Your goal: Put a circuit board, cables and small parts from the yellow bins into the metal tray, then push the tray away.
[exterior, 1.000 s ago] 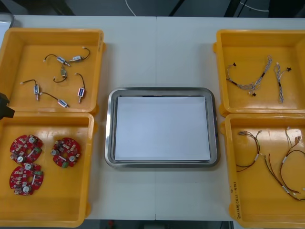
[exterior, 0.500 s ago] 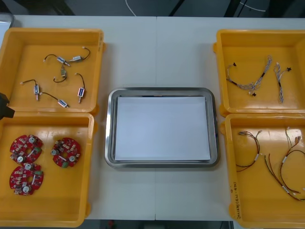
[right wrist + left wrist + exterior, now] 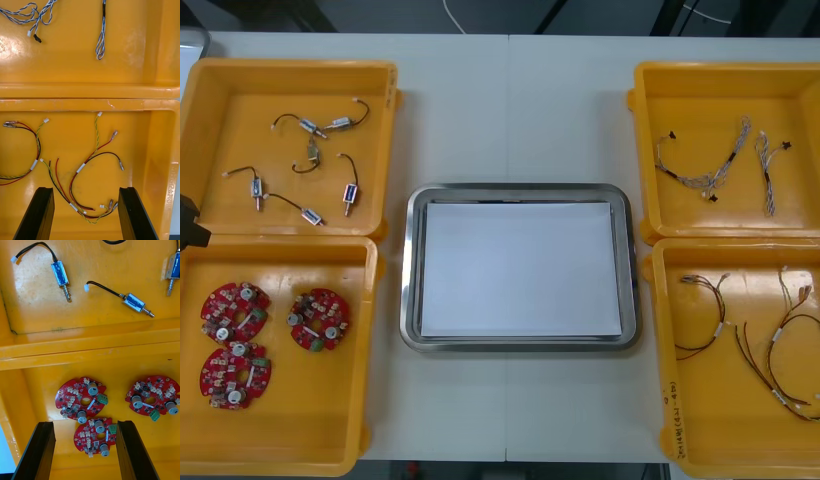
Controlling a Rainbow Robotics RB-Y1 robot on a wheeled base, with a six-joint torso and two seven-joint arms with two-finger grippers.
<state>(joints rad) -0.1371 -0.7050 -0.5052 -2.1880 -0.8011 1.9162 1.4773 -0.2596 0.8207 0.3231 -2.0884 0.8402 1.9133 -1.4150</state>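
Left end effector [image 3: 85, 423] hangs spread over yellow bin [image 3: 93, 343]; light table [image 3: 460, 110] seamed.

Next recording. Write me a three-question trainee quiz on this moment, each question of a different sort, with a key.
1. How many red circuit boards lie in the yellow bin below the left gripper?
2. True or false: the metal tray already holds a cable.
3. The right gripper hangs open over which of these? A twisted blue and white cables, B red and yellow cables, C black cables.
Key: 1. three; 2. false; 3. B.
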